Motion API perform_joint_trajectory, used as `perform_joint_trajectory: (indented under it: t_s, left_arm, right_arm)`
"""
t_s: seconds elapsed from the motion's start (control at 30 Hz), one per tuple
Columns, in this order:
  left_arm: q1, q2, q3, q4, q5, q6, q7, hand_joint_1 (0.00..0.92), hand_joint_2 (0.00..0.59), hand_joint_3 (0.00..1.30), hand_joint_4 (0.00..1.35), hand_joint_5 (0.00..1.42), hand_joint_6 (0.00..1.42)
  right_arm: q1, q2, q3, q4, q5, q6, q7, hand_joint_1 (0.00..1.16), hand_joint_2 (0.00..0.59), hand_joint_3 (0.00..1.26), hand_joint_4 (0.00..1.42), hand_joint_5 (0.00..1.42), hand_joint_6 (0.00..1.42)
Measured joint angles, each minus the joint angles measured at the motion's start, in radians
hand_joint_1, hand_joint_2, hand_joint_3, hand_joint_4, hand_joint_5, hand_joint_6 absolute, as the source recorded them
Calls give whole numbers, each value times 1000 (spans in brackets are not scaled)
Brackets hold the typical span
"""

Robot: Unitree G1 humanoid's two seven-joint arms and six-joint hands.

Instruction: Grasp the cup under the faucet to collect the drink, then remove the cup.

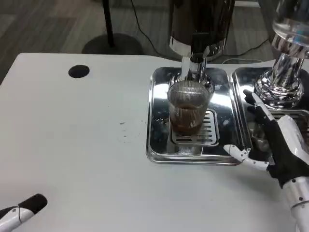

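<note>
Clear ribbed glass cup (188,107) on a mirror-shiny metal drip tray (159,145); polished chrome faucet (194,65); smooth matt white worktop (72,145).

White table (72,145) (dark round hole (78,71)) — grey floor (43,24) beyond.

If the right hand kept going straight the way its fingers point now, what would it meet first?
Probably the shiny base of the second dispenser. The right hand points up the picture, beside the cup rather than at it. Depth is unclear.

One cup (189,107), two trays (159,145) (241,77), two hands (282,145) (24,209).
</note>
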Motion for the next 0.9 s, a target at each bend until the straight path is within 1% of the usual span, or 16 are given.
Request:
perform_joint_trajectory:
  t_s: [0.07,0.17,0.43,0.8,0.9]
  left_arm:
    - [2,-5,6,-1,-1,-2,-1,0,58,25,0,0,0]
    - [1,-8,14,-1,-2,-3,-1,0,58,25,0,0,0]
    - [-1,-11,17,0,-5,-7,-1,0,58,25,0,0,0]
    - [22,-21,41,7,-19,-28,-1,0,58,25,0,0,0]
    - [39,-25,63,15,-23,-44,-1,0,58,25,0,0,0]
  right_arm:
    - [-23,2,10,35,0,-5,-4,801,197,62,84,133,178]
    - [-51,6,28,60,0,-5,-5,802,197,62,84,133,178]
    - [-85,7,47,64,0,-3,-5,802,197,62,84,133,161]
    - [-147,46,93,124,-2,19,-19,805,199,62,84,133,158]
    - [-171,59,112,155,-3,26,-22,808,200,62,87,133,157]
